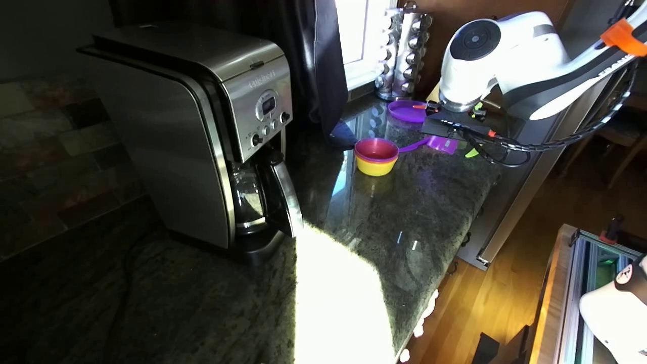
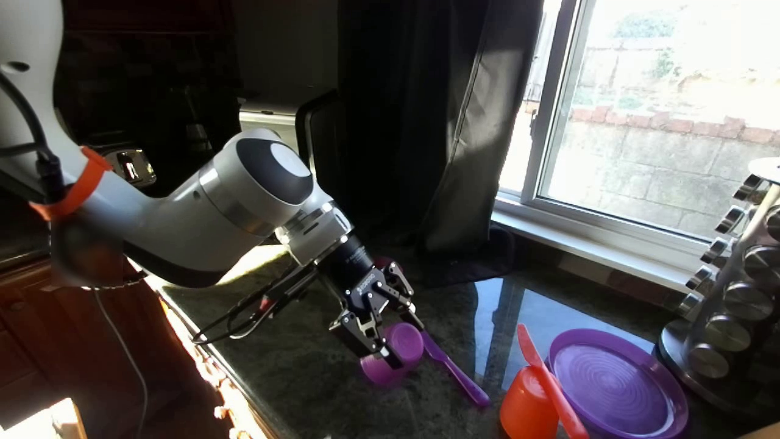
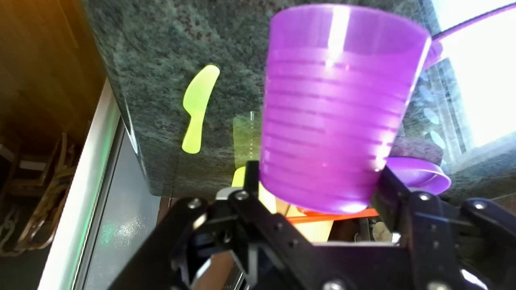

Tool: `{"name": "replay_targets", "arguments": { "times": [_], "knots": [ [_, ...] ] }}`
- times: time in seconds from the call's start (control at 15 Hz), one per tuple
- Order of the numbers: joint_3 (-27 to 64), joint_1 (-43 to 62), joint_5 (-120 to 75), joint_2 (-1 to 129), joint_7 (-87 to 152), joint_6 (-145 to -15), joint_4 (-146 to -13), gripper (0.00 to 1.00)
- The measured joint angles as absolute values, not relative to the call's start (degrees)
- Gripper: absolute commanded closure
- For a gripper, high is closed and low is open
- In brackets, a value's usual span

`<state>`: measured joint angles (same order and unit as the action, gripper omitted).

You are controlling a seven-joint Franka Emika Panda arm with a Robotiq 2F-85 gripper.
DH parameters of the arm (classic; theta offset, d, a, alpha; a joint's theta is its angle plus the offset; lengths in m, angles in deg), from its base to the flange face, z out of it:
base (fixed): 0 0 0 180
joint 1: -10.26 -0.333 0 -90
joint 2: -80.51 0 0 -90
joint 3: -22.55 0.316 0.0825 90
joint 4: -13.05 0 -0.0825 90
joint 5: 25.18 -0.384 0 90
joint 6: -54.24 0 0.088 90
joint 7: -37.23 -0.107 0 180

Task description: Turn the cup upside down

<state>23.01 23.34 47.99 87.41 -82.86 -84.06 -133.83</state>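
The gripper (image 3: pixel 320 179) pinches the cup (image 3: pixel 332 104) by both sides near its narrow base, tipped, on or above the counter (image 3: pixel 157 40), can't tell! Light, stiff, maybe slippery plastic, I'd guess; good hold. Farther, left in wrist view: yellow knife (image 3: pixel 196 109).

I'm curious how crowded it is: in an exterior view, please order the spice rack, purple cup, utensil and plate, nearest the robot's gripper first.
1. Purple cup: held in the gripper.
2. Purple utensil: picture-right of the cup.
3. Purple plate: farther right.
4. Spice rack: right edge.
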Motion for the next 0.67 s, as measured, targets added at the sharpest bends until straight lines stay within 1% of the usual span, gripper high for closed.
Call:
{"name": "replay_targets", "arguments": {
  "times": [0.67],
  "knots": [
    [20.68, 19.64, 53.06, 82.49, -87.84, -81.96, -131.56, 0.58]
  ]
}}
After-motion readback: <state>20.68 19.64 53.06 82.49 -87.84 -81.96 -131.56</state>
